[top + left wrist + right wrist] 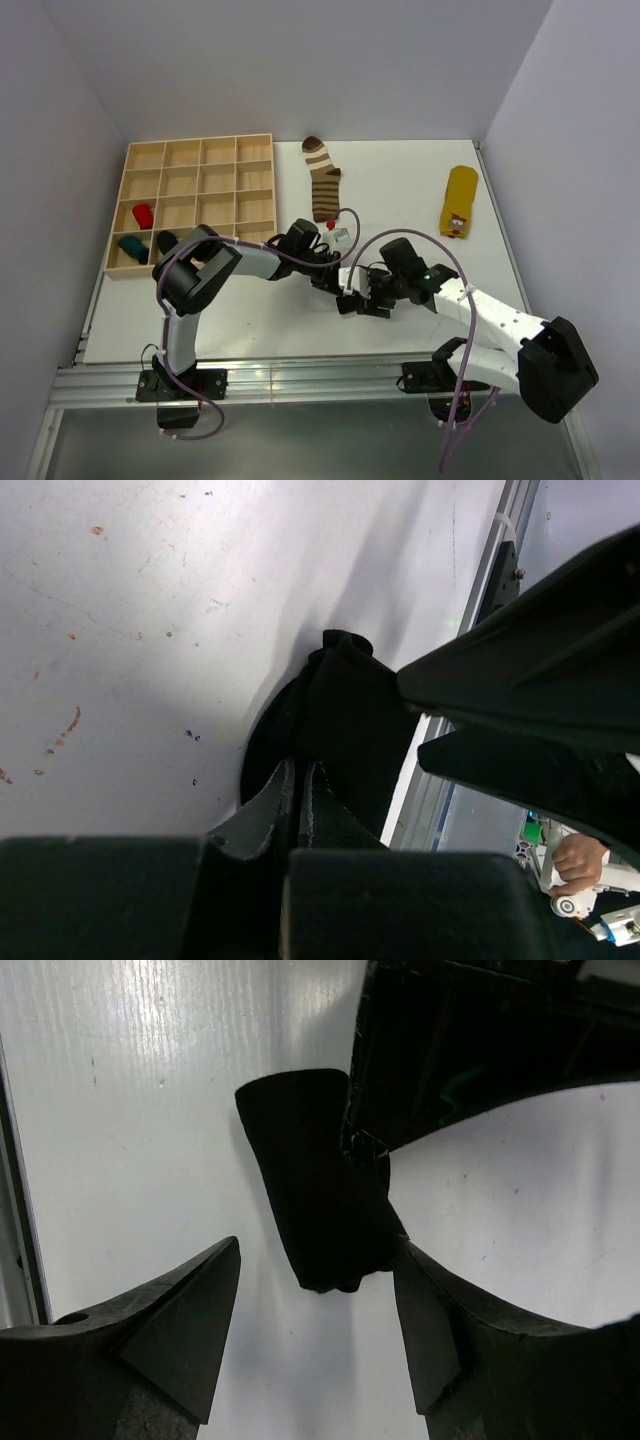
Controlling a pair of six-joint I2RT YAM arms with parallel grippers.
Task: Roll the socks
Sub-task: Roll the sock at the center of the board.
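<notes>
Black sock (310, 1190) is clamped by left gripper (301, 777), right gripper (318, 1250) spread wide, empty; striped sock (323, 182), yellow sock (459, 200) are left unrolled.

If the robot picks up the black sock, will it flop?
Probably yes: the black sock looks like soft cloth, bunched where the left hand pinches it. Thin fabric like that is likely light and unlikely to roll away.

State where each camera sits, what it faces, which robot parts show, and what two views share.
Top external: above and behind, looking down at the table; left arm and right arm show.
Left wrist: on left arm, facing the black sock; left gripper shut on it.
Right wrist: on right arm, facing the same sock; open right gripper frames it.
Shared: both wrist views show the black sock.
</notes>
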